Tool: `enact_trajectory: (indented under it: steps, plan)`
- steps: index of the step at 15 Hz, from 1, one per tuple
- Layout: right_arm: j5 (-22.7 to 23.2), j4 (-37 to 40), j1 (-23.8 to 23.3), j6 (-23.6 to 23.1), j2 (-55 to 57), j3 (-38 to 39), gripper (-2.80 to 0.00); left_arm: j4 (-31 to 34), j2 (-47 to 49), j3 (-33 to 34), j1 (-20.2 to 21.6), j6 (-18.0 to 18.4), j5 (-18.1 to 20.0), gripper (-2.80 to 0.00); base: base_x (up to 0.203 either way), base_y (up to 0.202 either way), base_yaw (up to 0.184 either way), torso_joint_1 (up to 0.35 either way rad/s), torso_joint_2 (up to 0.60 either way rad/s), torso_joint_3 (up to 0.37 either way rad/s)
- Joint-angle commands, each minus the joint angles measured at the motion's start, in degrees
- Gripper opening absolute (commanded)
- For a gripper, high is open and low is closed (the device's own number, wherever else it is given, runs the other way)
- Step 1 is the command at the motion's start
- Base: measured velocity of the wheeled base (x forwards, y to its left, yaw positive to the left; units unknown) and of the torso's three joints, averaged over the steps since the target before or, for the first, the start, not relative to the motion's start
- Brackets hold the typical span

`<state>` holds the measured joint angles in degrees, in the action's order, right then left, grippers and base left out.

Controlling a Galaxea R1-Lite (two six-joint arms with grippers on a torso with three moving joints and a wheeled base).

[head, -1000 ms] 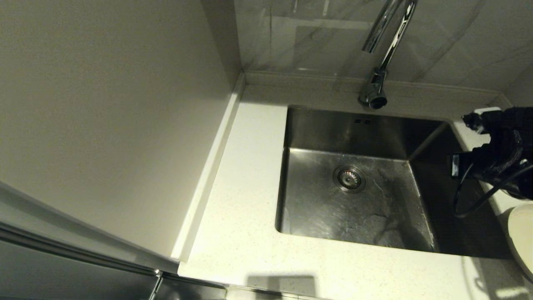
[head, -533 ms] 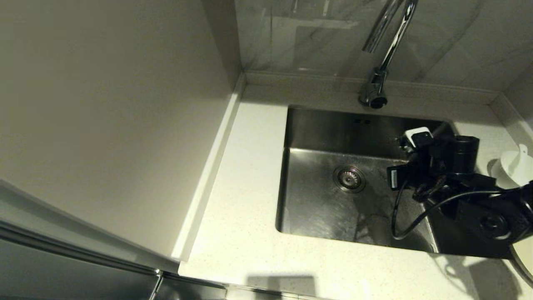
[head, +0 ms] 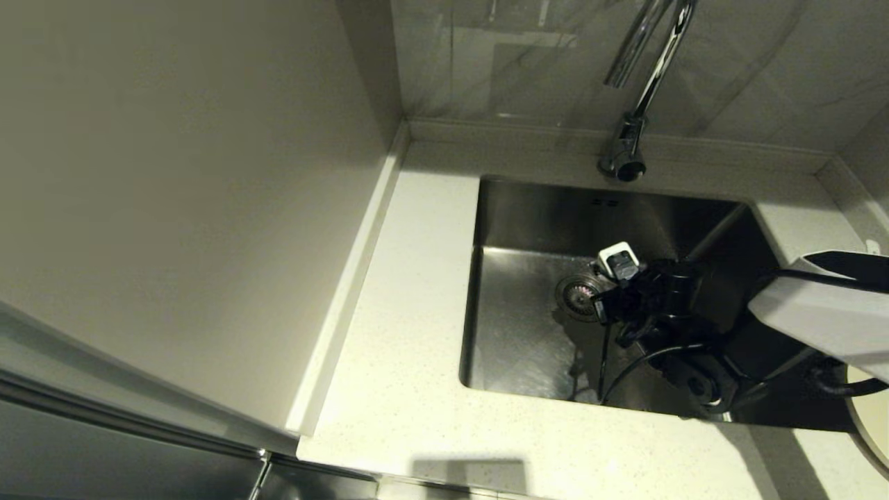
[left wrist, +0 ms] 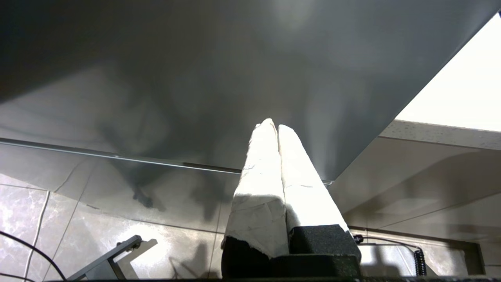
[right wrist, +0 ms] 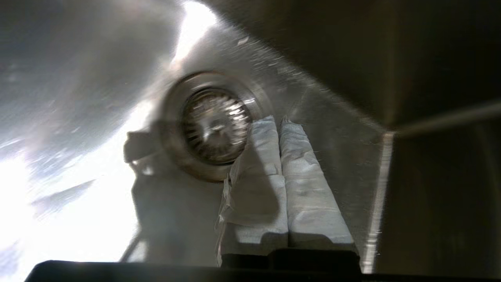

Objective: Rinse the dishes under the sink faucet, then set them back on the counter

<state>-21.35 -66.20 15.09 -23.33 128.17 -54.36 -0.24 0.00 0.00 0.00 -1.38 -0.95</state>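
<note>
Right gripper [right wrist: 278, 119]: it is reaching into the sink [head: 528, 347], jaws pressed together and holding nothing, tips just beside the drain strainer [right wrist: 216, 125].
Left gripper [left wrist: 273, 124]: it is hanging below the tabletop [head: 403, 361], jaws closed and empty.
Faucet [head: 635, 90]: it is standing behind the sink.
Plate [head: 871, 410]: its edge is lying on the tabletop, right of the sink.

So the right arm [head: 701, 333] swings in from the counter's right side and now reaches down into the sink [head: 528, 347], its wrist sitting just beside the drain strainer [head: 580, 297]. The right gripper [right wrist: 278, 125], fingers pressed together, points right next to the strainer. The bowl and spoon on the counter right of the sink drop out of sight behind the arm.
</note>
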Motion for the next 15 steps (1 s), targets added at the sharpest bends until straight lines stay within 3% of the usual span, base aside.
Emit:
enact_trajectory:
  steps: [1, 15]
  plan:
    - [-0.14, -0.56, 0.96, -0.48, 5.01, -0.58, -2.80, -0.02, -0.18, 0.00, 0.00, -0.03, -0.01, -2.80, 0.000, 0.000, 0.000, 0.000, 0.00, 0.000]
    - [-2.17, 0.62, 0.76, -2.31, 17.54, -20.47, -2.80, -0.02, -0.18, 0.00, 0.00, -0.03, -0.01, -2.80, 0.000, 0.000, 0.000, 0.000, 0.00, 0.000]
